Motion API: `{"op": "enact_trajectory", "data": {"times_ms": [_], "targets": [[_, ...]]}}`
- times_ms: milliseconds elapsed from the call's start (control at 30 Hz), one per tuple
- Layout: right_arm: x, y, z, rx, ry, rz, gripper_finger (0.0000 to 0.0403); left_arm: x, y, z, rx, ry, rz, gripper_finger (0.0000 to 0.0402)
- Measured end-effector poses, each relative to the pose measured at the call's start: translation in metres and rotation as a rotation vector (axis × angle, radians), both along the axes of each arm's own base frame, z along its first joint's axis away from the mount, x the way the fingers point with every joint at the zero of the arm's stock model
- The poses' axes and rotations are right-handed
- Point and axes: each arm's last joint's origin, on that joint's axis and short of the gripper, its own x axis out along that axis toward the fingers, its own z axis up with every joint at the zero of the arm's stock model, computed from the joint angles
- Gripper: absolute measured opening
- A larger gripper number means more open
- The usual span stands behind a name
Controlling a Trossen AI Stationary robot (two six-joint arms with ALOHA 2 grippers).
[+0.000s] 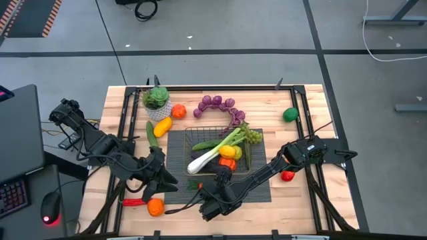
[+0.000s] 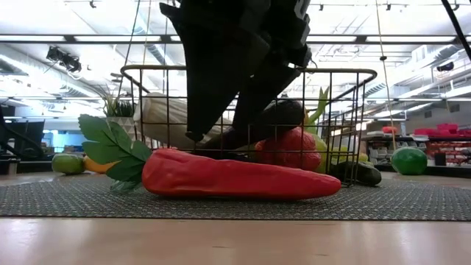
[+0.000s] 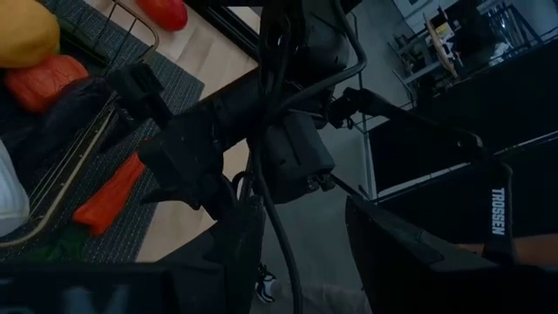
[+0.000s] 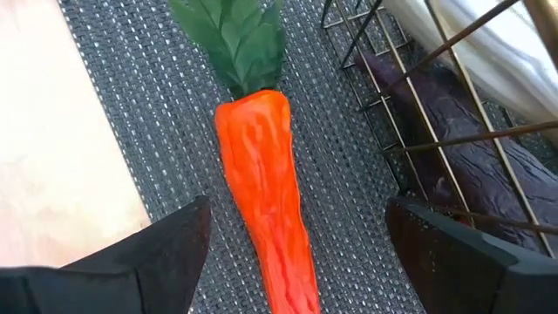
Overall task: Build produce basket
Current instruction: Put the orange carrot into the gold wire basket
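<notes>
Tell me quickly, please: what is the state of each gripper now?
Left gripper: cannot be told.
Right gripper: open, empty, over the carrot on the mat.

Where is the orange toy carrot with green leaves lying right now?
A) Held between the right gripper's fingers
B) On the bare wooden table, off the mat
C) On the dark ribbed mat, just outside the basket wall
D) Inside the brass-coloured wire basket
C: the orange carrot with green leaves lies flat on the dark ribbed mat, outside the brass-coloured wire basket, with the open right gripper hanging above it, fingers either side.
</notes>
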Motion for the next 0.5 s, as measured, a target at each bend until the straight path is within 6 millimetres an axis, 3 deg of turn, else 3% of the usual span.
{"op": "enact_trajectory", "data": {"times_ms": [300,500], "targets": [[0.002,0.002,0.005,0.02,-0.029,-0.025,0.0347,0.0,0.0,0.0,-0.015,0.006,0.007,0.0172],[-0.005,0.016,0.039,0.042,-0.04,-0.009,0.0347,0.0,0.0,0.0,-0.018,0.008,0.008,0.0172]]}}
